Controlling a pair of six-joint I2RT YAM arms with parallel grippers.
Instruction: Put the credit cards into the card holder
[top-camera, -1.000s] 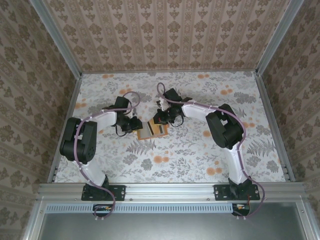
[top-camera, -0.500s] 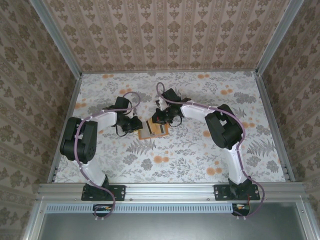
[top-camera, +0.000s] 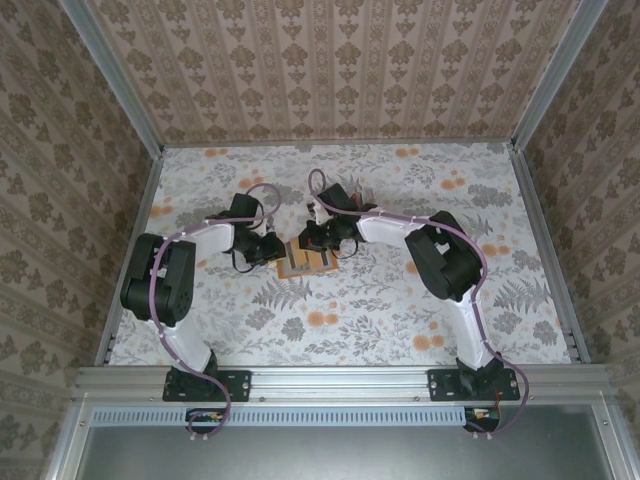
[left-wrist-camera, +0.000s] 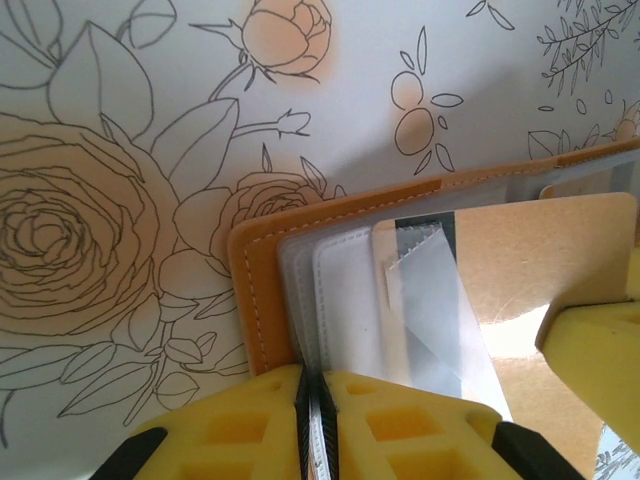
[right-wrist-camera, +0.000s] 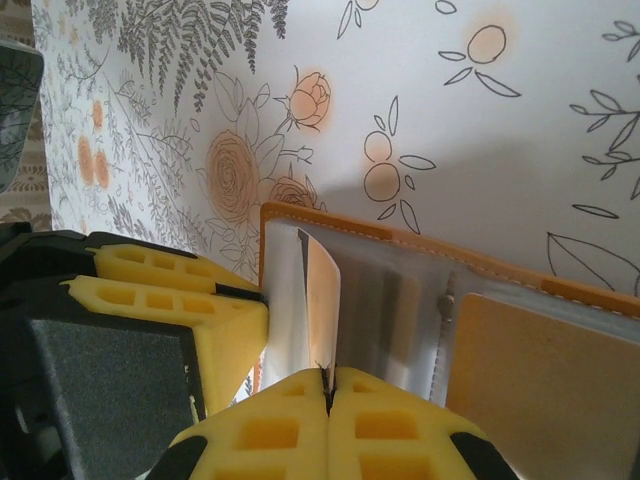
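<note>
Between right fingers (right-wrist-camera: 345, 400): thin card (right-wrist-camera: 322, 290), pinched tight.
Between left fingers (left-wrist-camera: 345, 395): clear pocket (left-wrist-camera: 345, 300) of card holder (left-wrist-camera: 258, 300), pinched.
Risk: card may miss pocket mouth and bend.

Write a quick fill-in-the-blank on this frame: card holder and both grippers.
1. The card holder lies ____ on the table, sleeves up.
2. Its outer cover is ____.
3. Of the left gripper and right gripper, the one pinching the thin card edge-on is the ____.
4. The left gripper is shut on one clear sleeve of the ____.
Missing words: open; orange; right; card holder.
</note>
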